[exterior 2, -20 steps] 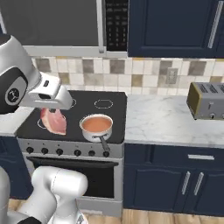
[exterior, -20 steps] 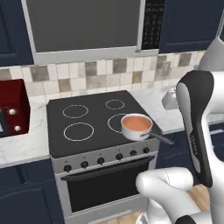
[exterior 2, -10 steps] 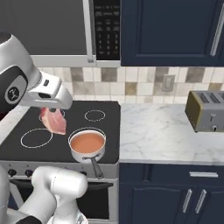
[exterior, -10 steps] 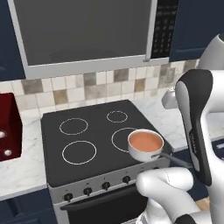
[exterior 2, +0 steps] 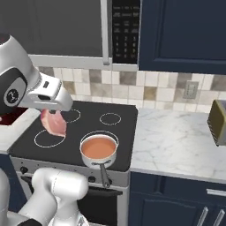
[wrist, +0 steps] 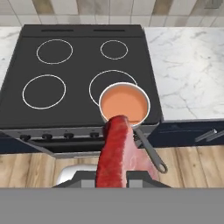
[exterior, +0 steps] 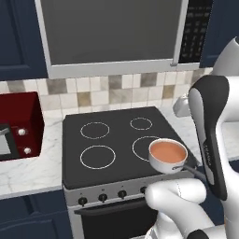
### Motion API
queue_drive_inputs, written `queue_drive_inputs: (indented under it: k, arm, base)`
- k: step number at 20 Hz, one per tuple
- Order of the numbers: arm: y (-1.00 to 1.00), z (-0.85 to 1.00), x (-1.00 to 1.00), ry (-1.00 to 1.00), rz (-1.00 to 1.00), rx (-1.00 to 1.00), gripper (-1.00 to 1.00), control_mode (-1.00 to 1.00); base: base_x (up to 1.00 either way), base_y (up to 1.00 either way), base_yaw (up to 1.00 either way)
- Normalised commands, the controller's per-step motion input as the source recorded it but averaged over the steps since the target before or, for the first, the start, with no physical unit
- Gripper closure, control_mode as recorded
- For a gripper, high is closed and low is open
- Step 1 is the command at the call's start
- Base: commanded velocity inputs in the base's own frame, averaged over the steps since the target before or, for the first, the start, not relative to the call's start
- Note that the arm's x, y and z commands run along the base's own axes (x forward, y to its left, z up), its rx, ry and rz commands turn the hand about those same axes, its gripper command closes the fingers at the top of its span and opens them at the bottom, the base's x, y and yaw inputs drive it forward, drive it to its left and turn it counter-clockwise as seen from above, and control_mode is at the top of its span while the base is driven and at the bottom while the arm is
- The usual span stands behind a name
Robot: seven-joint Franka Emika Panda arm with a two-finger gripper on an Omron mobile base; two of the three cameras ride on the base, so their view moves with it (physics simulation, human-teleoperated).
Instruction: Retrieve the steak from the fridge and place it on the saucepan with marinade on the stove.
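Note:
My gripper [exterior 2: 53, 114] is shut on the steak [exterior 2: 54, 123], a pinkish-red slab hanging from it in front of the stove [exterior 2: 66, 145]. The saucepan [exterior 2: 98, 150] sits on the front right burner with orange-brown marinade [exterior 2: 98, 147] in it, to the right of the steak and lower. In the hand view the steak [wrist: 115, 151] reaches up from between the fingers to the near rim of the saucepan [wrist: 124, 104], whose dark handle points towards me. In the left base view the saucepan [exterior: 167, 156] stands beside my arm.
A microwave [exterior: 112, 32] hangs over the stove. A red appliance [exterior: 18, 123] stands on the left counter and a toaster [exterior 2: 218, 122] on the marble counter [exterior 2: 176, 141] to the right. Black knobs [exterior: 102, 198] line the stove front.
Both base views have closed in on the stove, so the base has moved and the stove looks larger. The steak has stayed in the shut gripper.

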Motion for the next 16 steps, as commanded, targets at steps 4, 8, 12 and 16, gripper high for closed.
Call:
queue_drive_inputs:
  k: [4,8,12,16]
  arm:
    - [0.00,0.00,0.00,0.00,0.00,0.00,1.00,1.00]
    - [0.00,0.00,0.00,0.00,0.00,0.00,1.00,1.00]
    - [0.00,0.00,0.00,0.00,0.00,0.00,1.00,1.00]
    - [0.00,0.00,0.00,0.00,0.00,0.00,1.00,1.00]
  base:
    - [0.44,-0.14,0.25]
    - [0.32,-0.27,0.04]
    - [0.19,-0.36,-0.06]
    - [0.08,-0.31,-0.15]
